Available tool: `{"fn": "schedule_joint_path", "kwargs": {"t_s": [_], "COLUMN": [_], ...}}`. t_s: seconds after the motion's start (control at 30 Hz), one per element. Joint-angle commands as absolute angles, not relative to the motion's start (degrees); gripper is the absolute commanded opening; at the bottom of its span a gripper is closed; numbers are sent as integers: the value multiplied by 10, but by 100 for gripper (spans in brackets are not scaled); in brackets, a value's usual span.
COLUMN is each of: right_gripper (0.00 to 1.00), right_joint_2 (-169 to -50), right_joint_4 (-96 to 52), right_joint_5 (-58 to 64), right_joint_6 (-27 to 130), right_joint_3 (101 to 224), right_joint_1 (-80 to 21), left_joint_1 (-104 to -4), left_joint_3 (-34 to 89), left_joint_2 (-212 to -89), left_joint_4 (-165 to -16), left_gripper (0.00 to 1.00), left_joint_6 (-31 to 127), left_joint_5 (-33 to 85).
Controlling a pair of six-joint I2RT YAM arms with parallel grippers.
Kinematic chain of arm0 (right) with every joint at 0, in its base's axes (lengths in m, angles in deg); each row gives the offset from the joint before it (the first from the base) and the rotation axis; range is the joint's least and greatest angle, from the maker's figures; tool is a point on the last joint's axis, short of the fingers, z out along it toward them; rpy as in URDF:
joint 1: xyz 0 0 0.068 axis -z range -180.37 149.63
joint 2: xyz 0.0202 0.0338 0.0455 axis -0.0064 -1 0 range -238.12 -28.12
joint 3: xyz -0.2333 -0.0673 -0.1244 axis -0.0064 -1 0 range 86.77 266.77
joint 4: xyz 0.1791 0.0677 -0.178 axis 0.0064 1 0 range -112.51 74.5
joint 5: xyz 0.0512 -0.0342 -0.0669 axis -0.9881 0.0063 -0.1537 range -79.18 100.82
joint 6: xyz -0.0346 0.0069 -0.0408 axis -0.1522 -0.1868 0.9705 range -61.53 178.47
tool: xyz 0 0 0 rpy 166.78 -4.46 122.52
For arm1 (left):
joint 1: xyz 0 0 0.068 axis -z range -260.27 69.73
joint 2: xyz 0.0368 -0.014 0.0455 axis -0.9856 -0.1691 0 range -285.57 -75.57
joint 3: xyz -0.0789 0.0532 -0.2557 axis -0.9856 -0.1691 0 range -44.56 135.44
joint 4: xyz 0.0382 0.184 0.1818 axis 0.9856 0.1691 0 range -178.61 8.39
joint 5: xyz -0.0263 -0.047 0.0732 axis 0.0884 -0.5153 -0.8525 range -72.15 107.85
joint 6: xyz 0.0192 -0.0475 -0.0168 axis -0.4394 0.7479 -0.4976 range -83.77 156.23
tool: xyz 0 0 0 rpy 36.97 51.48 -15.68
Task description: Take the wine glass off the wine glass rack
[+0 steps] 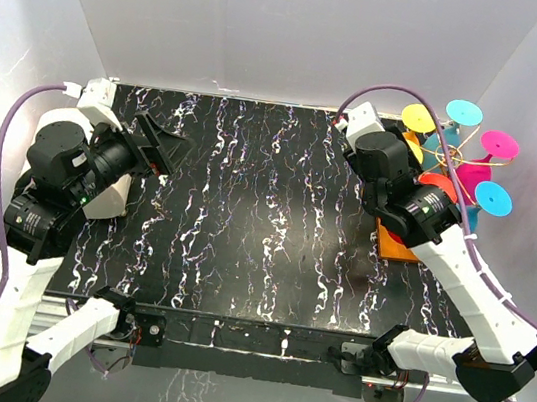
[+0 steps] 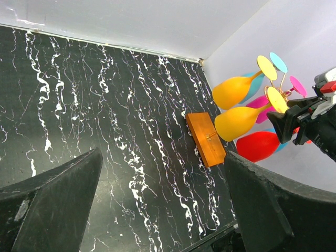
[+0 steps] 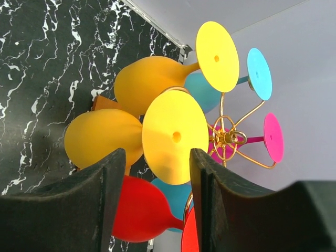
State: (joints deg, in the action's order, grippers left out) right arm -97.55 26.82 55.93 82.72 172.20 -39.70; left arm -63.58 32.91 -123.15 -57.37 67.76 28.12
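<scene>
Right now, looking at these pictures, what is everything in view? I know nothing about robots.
yellow wine glasses: two, yellow, hanging bowl-down on the rack
cyan wine glasses: two, cyan, same rack
magenta wine glass: at least one, magenta, same rack
red wine glass: one seen, red, same rack
wine glass rack: one, gold wire on orange base, table's far right corner
table: one, black with white veins, centre
cables: two, purple, one along each arm
left arm, right arm: white and black, near edge
left tool: open, over the table's left
right tool: half open and closing, at a yellow glass's foot
</scene>
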Motion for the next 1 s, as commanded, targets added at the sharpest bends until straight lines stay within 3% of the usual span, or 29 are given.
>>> {"fn": "schedule_joint_path", "kwargs": {"t_s": [0.0, 0.97], "right_gripper": [47, 14], "right_joint_2": [-978, -992], "right_joint_4": [229, 212], "right_joint_5": [589, 620], "right_joint_6": [845, 877], "right_joint_3": [1727, 1712], "right_joint_1": [-400, -400], "left_joint_1": [-633, -633], "left_joint_3": [323, 324], "left_joint_2": [-1231, -1227], "left_joint_4": [-589, -582], "left_gripper": [99, 99], "left_joint_6": [675, 673], "left_joint_5": [295, 292]}}
